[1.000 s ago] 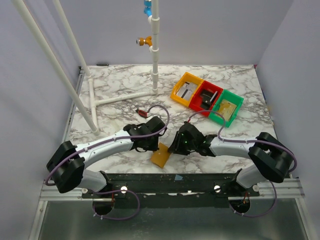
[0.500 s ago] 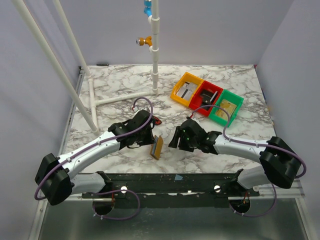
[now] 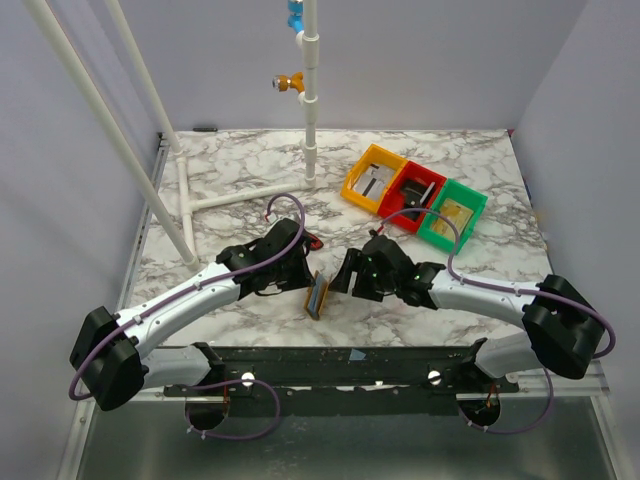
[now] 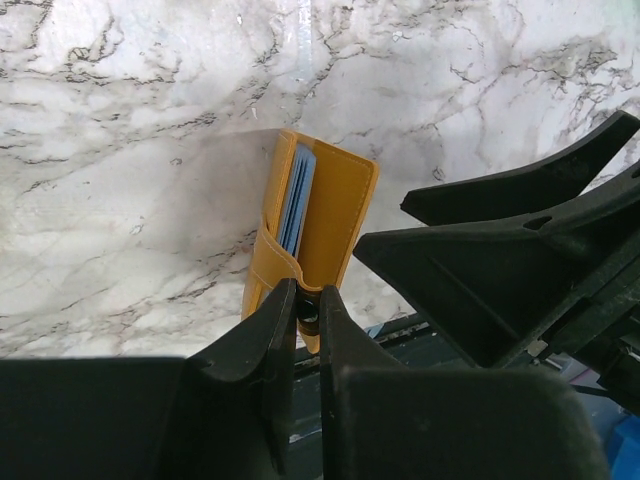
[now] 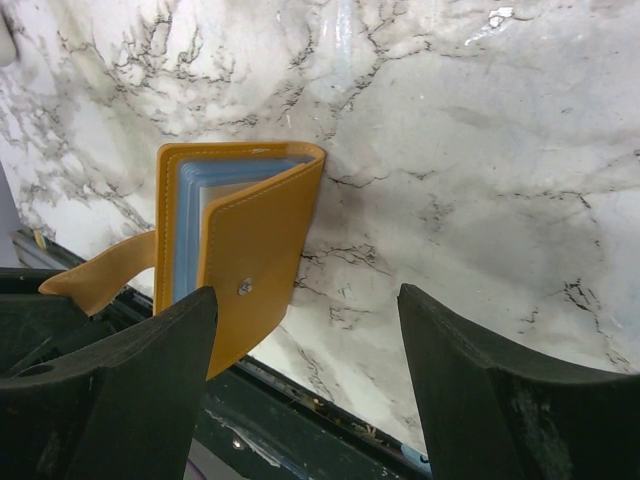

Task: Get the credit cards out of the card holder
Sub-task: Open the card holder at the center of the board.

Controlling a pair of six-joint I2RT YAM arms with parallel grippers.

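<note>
Nothing has come out of the card holder so far. It is propped on edge on the marble table, part-way open like a book. The credit cards show as a pale blue stack tucked between its mustard covers, and no loose card lies anywhere on the marble in the 3 views.

The left gripper is pressed together on the holder's closing strap, pinching it and keeping the holder upright. The right gripper is spread wide and carries nothing. Its 2 fingers stand either side of the holder's snap cover without touching it.

By my reading, the opening and steadying are largely done. What is left is the real work: the covers need to part further, then each card has to be gripped by its exposed edge and drawn out.

Room is tight on one side. The holder stands near the table's front edge, with the black rail just below, so a card pulled that way could drop off. Behind the grippers the marble is bare across the middle except for a red-and-black object just behind the left one. The plastic bins sit well apart at the far right, and the white pipe frame at the far left. The 2 wrists are close together, leaving little slack between them.
</note>
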